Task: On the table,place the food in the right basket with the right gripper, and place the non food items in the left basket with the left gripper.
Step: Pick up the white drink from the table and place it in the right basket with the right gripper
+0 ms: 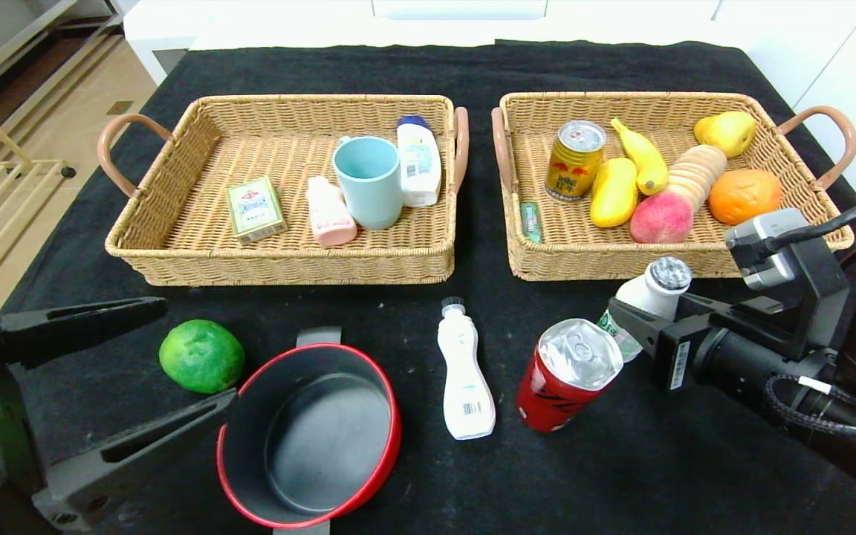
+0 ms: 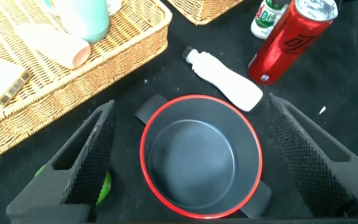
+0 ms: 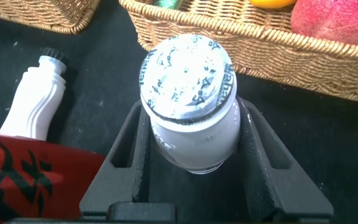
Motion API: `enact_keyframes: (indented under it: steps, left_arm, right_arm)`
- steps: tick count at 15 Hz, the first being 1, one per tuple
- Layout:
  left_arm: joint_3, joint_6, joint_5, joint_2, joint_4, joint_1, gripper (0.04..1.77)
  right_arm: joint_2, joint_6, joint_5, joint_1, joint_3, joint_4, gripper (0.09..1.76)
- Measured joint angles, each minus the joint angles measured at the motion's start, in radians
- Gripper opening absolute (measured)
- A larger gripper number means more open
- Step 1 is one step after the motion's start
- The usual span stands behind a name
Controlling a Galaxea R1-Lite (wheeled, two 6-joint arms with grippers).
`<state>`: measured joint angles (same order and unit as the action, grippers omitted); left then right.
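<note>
My right gripper [image 1: 625,321] is shut on a small white bottle with a foil lid [image 1: 655,286], just in front of the right basket [image 1: 584,264]. In the right wrist view both pads [image 3: 252,149] press the white bottle [image 3: 188,93]. A red can [image 1: 568,374] stands right beside it. The right basket holds fruit, biscuits and a yellow can. My left gripper [image 1: 198,353] hangs open at the near left, over a red-rimmed pot [image 1: 309,435] and a green lime [image 1: 201,355]. The left basket [image 1: 279,264] holds a cup, a box and bottles.
A white bottle with a black cap [image 1: 464,371] lies flat between the pot and the red can. The two baskets stand side by side at the back of the black cloth, with a narrow gap between their handles.
</note>
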<state>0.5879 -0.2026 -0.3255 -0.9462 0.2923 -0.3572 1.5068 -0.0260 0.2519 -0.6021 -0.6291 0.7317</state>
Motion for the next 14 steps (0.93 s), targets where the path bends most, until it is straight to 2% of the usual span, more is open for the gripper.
enact_keyframes:
  steps: [7,11,14]
  left_arm:
    - [-0.003,-0.007,0.001,0.001,0.0,0.0,1.72]
    - [-0.002,-0.009,0.0,0.001,0.0,0.0,1.72]
    - [-0.002,-0.009,0.001,0.001,0.0,0.0,1.72]
  right_arm:
    - [-0.026,0.008,-0.007,-0.006,0.0,-0.027,0.87]
    - [-0.098,0.016,-0.033,-0.021,-0.026,-0.135,0.87]
    - [-0.157,0.017,-0.036,-0.016,-0.1,-0.205,0.87]
